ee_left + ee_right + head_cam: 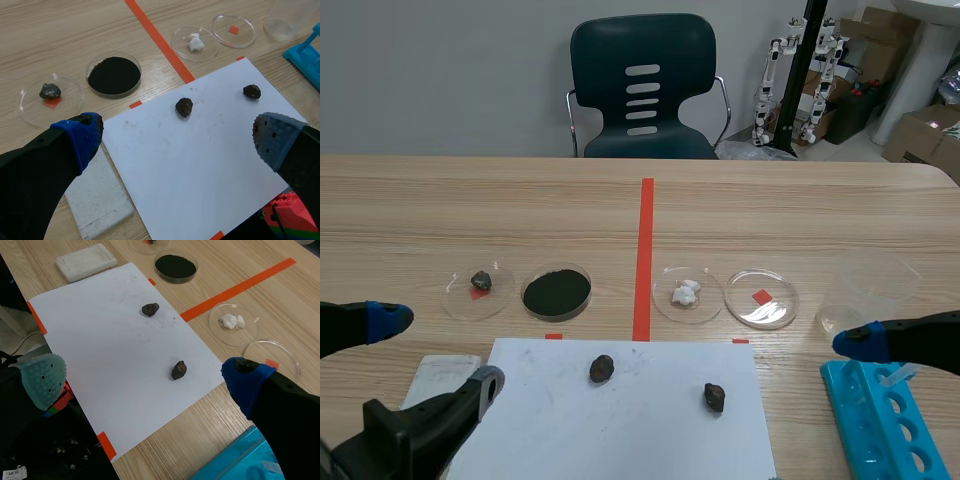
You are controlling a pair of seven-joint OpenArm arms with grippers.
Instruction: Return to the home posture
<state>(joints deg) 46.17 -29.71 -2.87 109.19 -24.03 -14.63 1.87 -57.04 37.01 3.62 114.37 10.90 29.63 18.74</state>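
Note:
My left gripper (435,352) hangs open low over the table's near left, above the left edge of a white paper sheet (640,430). In the left wrist view its fingers (80,137) stand wide apart with nothing between them. Only one blue-padded finger (860,342) of my right gripper shows in the scene view, at the near right. In the right wrist view the right gripper (144,377) is open and empty above the sheet (100,340). Two dark rocks (602,369) (714,397) lie on the paper.
Beyond the paper stand a dish with a small rock (480,281), black powder (557,291) in a dish, white bits (687,293) in a dish and an empty dish (785,305). Also here: a clear cup (865,290), a blue rack (880,425), a white pad (438,376) and a chair (642,90).

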